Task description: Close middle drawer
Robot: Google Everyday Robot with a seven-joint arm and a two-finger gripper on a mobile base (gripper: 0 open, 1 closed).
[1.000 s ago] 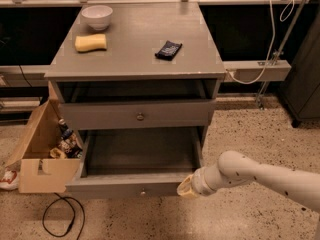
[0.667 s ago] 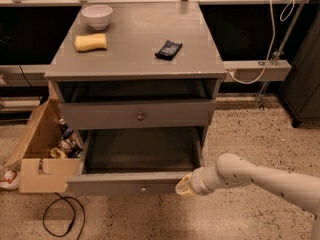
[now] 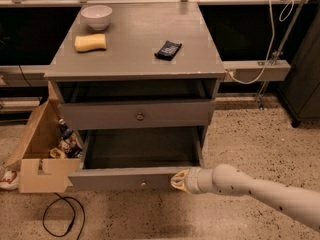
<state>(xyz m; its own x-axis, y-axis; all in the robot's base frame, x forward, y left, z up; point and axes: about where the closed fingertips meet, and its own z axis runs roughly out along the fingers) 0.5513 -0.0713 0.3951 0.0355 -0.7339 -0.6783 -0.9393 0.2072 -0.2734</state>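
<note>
A lab or workshop is suggested by the speckled floor (image 3: 250, 134), a cluttered cardboard box (image 3: 36, 156) below the counter (image 3: 135, 39)'s left edge, and the gripper (image 3: 179, 180) below its front-right corner.

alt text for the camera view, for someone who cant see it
A robot's end effector sits at the right front of a pulled-out drawer, low in a grey cabinet. On top: a white bowl, a yellow sponge and a dark packet; an open cardboard box stands at the left.
</note>
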